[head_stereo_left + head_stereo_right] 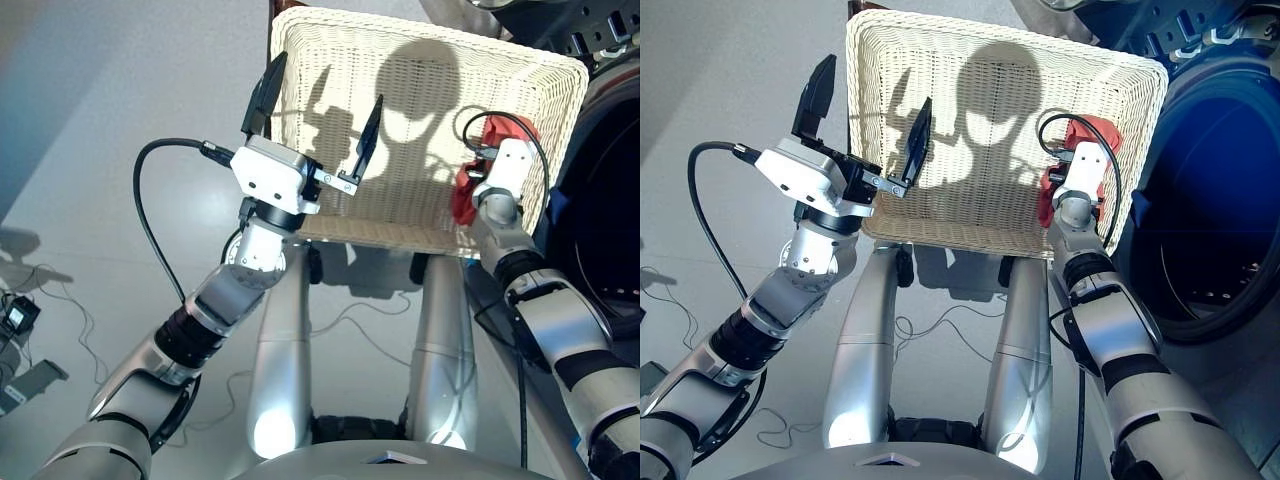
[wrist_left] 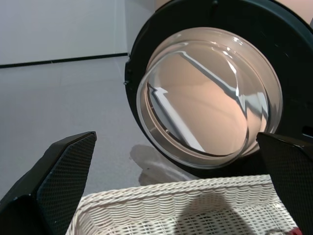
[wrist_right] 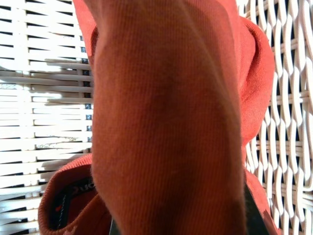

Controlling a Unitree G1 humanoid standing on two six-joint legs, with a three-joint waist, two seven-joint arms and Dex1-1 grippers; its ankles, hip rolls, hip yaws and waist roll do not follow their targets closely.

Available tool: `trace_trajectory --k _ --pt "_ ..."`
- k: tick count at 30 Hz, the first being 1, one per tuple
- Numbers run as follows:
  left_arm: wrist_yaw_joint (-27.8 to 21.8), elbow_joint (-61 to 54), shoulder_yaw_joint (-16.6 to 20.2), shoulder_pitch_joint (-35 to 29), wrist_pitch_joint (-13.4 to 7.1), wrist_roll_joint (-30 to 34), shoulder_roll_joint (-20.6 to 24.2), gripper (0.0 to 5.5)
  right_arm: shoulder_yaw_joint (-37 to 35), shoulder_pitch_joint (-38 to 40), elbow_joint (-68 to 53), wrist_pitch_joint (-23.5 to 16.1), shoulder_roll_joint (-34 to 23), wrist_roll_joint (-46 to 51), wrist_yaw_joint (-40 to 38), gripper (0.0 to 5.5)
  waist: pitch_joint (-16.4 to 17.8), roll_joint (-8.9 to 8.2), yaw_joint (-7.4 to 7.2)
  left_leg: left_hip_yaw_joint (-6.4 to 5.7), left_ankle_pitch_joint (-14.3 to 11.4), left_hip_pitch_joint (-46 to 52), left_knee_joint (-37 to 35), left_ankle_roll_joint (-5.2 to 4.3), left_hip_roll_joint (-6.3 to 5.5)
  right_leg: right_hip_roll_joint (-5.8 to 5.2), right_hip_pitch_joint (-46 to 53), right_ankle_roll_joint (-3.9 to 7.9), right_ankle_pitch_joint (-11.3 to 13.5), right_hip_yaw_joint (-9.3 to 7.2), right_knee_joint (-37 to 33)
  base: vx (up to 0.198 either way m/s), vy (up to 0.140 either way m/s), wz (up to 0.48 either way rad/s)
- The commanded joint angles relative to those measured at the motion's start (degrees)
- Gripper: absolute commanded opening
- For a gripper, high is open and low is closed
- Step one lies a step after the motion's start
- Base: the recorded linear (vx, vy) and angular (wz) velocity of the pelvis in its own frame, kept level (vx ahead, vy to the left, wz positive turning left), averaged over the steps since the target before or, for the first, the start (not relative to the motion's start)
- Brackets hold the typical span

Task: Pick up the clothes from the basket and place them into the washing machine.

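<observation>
Coral garment (image 3: 166, 122) in basket (image 1: 420, 120), right tool (image 1: 478, 172) gripping it; left tool (image 1: 315, 115) open, empty.

Laundry test area in a lab-type room. Indicators: a front-loading washing machine (image 1: 1215, 200) with its porthole door (image 2: 210, 93) open, bare grey floor (image 1: 90, 110), loose cables (image 1: 40, 290).
</observation>
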Motion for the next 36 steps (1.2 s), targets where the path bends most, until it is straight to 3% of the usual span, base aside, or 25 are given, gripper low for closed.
trace_trajectory --k 1,12,15,17,20,23,25,26,32,36 --pt "-0.45 -7.23 2.78 1.3 -2.09 0.47 -0.13 5.5 -0.5 4.04 -4.09 -1.52 -1.38 3.74 0.78 0.0 -0.87 2.36 -0.6 2.89 -7.62 1.23 7.23 0.51 0.88 0.85 3.5 1.74 4.85 -0.51 -6.77 0.0 0.0 0.0" --pt "0.7 -7.94 5.37 4.82 -2.12 3.02 2.01 5.5 -2.58 22.8 -33.3 -7.86 -3.02 6.85 2.12 0.0 -0.87 -1.24 -3.6 2.6 -6.7 3.03 4.65 0.43 1.03 1.05 5.45 2.13 5.66 -0.69 -9.47 0.0 0.0 0.0" --pt "1.1 -8.13 6.16 5.29 -2.21 4.01 3.14 5.5 -6.5 27.08 -37.88 -10.07 -3.77 7.42 1.05 0.0 -0.87 -1.75 -4.26 2.43 -6.71 3.21 4.42 0.44 1.03 1.11 5.68 2.2 5.7 -0.74 -9.7 0.0 0.0 0.0" --pt "2.15 -8.77 7.4 6.38 -2.27 4.96 3.89 5.5 -13.2 30.75 -42.51 -13.62 -3.38 6.35 -3.7 0.0 -0.87 -2.25 -4.96 2.42 -6.85 3.5 4.15 0.51 1.02 1.18 5.87 2.31 5.57 -0.72 -9.93 0.0 0.0 0.0" --pt "2.93 -9.23 8.1 6.89 -2.32 5.54 4.45 5.5 -18.22 32.52 -43.16 -15.88 -2.73 3.89 -8.66 0.0 -0.87 -2.37 -5.19 2.4 -7.09 3.75 4.23 0.55 1.04 1.15 6.05 2.35 5.42 -0.65 -9.8 0.0 0.0 0.0" --pt "4.9 -9.67 8.72 7.01 -3.19 6.34 5.05 5.5 -25.47 31.87 -40.29 -19.05 -2.77 -2.71 -20.92 0.0 -0.87 -2.11 -5.45 2.33 -7.51 4.19 4.31 0.62 0.9 1.13 6.57 2.36 5.14 -0.67 -9.84 0.0 0.0 0.0" --pt "5.26 -9.79 8.73 6.59 -3.38 6.46 5.07 5.5 -26.05 31.5 -39.95 -18.95 -2.48 -3.35 -22.04 0.0 -0.87 -2.05 -5.36 2.32 -6.89 3.83 3.97 0.71 0.89 1.12 6.22 2.35 5.78 -0.66 -10.17 0.0 0.0 0.0" --pt "6.28 -10.17 8.47 6.55 -3.67 6.54 5.09 5.5 -28.99 30.71 -37.27 -19.9 -2.84 -3.73 -26.91 0.0 -0.87 -1.96 -5.38 2.18 -7.71 4.55 4.28 0.69 0.84 1.15 6.9 2.43 4.94 -0.67 -9.72 0.0 0.0 0.0" --pt "7.23 -10.03 6.64 4.68 -3.9 6.89 5.58 5.5 -30.89 26.57 -29.61 -17.16 -7.63 -6.02 -32.73 0.0 -0.87 -1.63 -4.84 2.0 -7.82 4.74 4.47 0.68 0.79 1.05 7.12 2.48 4.96 -0.59 -9.54 0.0 0.0 0.0" --pt "6.81 -9.98 5.42 3.61 -4.45 5.8 5.72 5.5 -29.03 22.12 -19.48 -14.31 -13.15 -2.16 -29.78 0.0 -0.87 -1.13 -3.96 1.87 -7.74 4.96 4.4 0.54 0.76 0.97 7.3 2.47 5.03 -0.51 -9.5 0.0 0.0 0.0"
